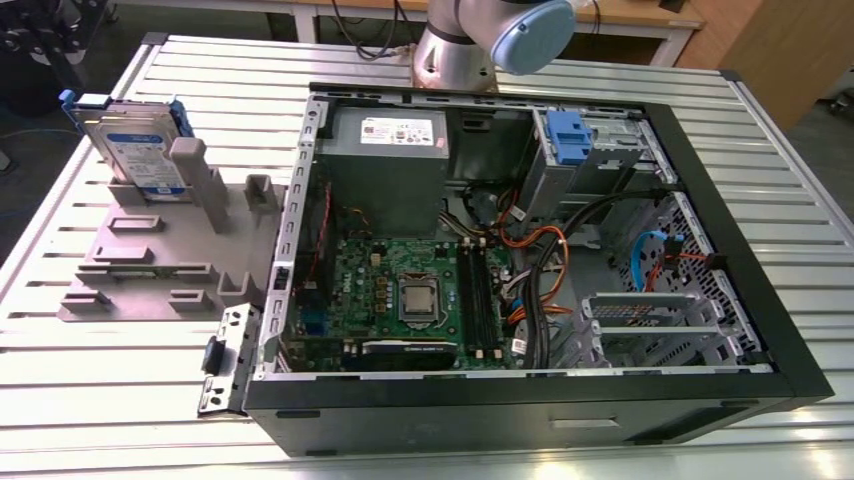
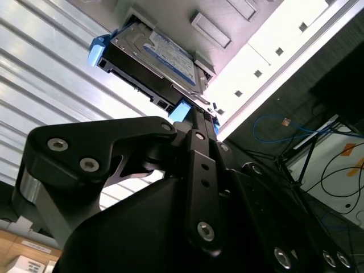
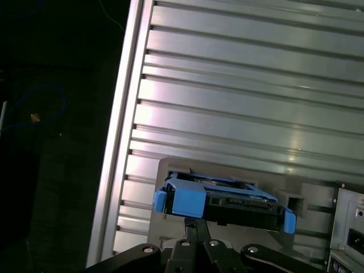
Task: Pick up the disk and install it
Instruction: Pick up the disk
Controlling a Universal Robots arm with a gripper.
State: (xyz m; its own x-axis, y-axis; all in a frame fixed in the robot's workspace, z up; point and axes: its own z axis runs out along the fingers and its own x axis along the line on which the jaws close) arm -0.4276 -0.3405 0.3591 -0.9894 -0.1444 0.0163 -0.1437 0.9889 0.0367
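Note:
The disk (image 1: pixel 136 150) stands on edge in a grey holder (image 1: pixel 147 255) on the exterior view's left, silver with a white-and-blue label and a bright blue carrier frame. In both wrist views the disk (image 2: pixel 153 57) (image 3: pixel 224 202) lies beyond my fingertips. My black gripper (image 2: pixel 200 114) (image 3: pixel 193 223) points at it from close up, with its fingertips right at the blue frame. Its fingers sit together, shut, with nothing between them.
An open computer case (image 1: pixel 747 330) lies flat to the holder's right, with a motherboard (image 1: pixel 414 290), a grey power supply (image 1: pixel 387 135), loose cables and a blue carrier (image 1: pixel 567 135) in a far bay. The slatted metal table (image 1: pixel 801 180) surrounds it. The arm's base (image 1: pixel 461 45) stands behind the case.

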